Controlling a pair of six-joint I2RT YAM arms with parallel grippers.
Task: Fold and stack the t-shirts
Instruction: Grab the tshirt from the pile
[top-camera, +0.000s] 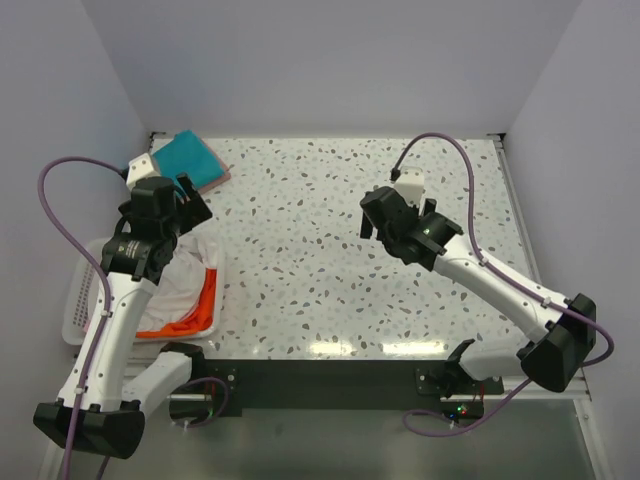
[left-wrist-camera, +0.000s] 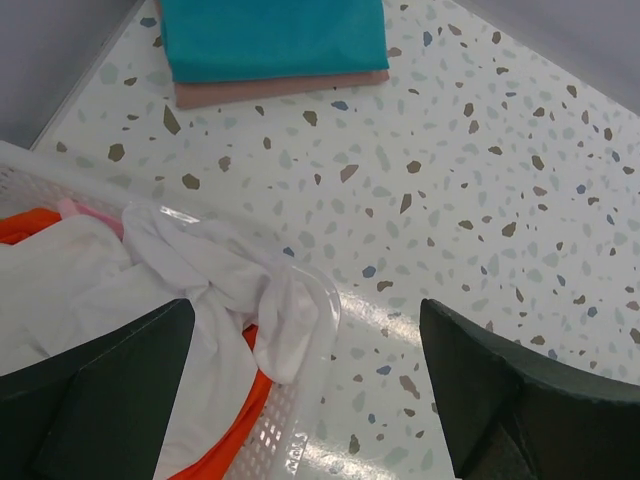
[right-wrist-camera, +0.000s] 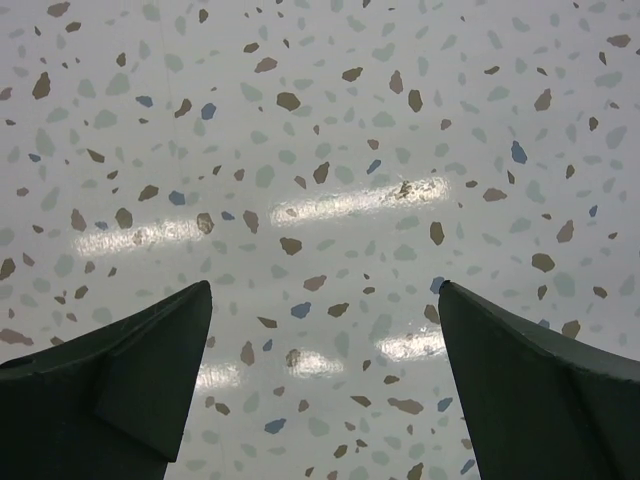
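Quick look from my end: a lot is blocked right now. In the top view the left arm sits right across the white lattice basket (top-camera: 78, 296), so I only catch bits of what's in it. The left wrist view cuts the basket off at the left and bottom edges, and the folded stack runs off the top of the frame.

The shirts I can make out:
- The teal t-shirt (left-wrist-camera: 270, 35) is folded flat in the far left corner of the speckled table (top-camera: 330, 250). It lies on a pink t-shirt (left-wrist-camera: 280, 88), which only shows as a thin strip along the near edge.
- The white t-shirt (left-wrist-camera: 200, 270) is crumpled in the basket, with one bunched end flopped over the rim.
- The orange t-shirt (left-wrist-camera: 25, 225) is mostly buried under the white one.
- There's a small pink scrap next to the orange, and I can't tell what it belongs to.

The left gripper (left-wrist-camera: 307, 335) hovers over the basket's right rim, jaws spread wide, holding nothing. The right gripper (right-wrist-camera: 325, 300) hangs over bare tabletop well off to the right, also wide apart with nothing in it
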